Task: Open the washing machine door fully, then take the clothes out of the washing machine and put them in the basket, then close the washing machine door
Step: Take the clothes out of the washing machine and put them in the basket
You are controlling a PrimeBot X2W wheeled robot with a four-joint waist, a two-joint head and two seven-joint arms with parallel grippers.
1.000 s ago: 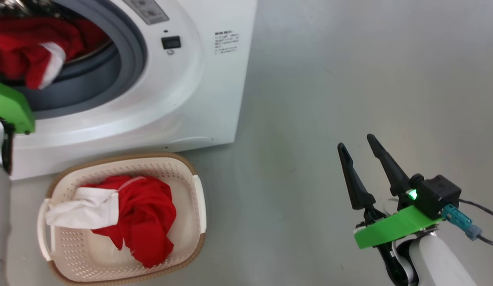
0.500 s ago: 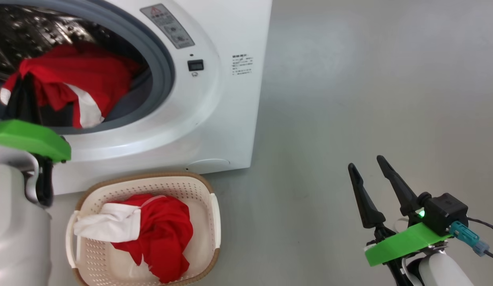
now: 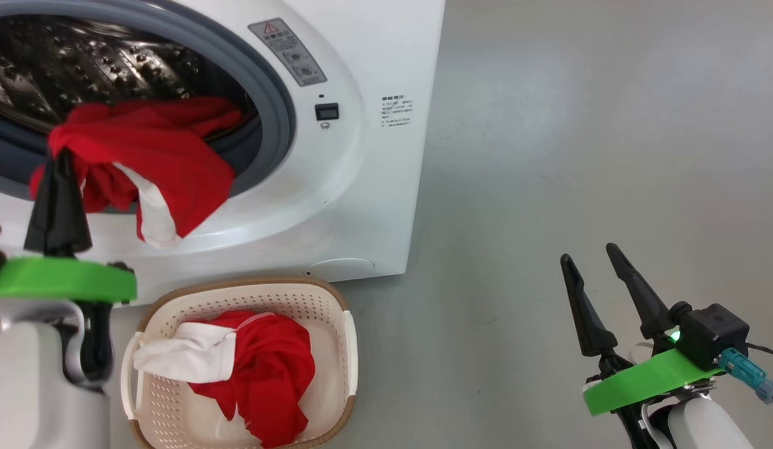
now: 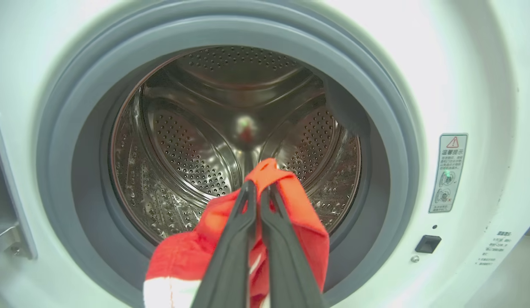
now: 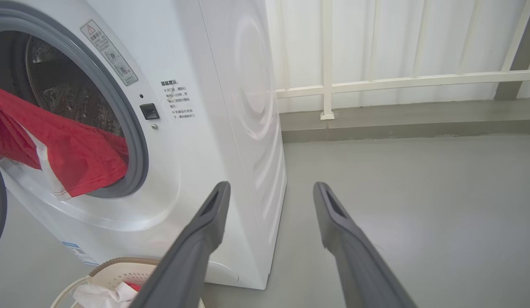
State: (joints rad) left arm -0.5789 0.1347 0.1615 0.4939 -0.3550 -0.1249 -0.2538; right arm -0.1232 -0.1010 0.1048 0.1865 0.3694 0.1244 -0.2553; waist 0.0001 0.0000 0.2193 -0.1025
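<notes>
While the red garment drapes over the grey door seal: I lift high, then draw back; no snagging
Left gripper: clenched on its bunched top
Right gripper: spread, holding nothing
Basket: just below the washing machine mouth; drop there

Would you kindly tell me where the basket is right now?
In the head view, the basket stands on the floor at lower left, directly before the washing machine, with red clothes inside.

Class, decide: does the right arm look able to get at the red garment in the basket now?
Probably yes: the open right end effector hangs over bare floor beside the open-topped basket, with nothing between it and the garment.
</notes>
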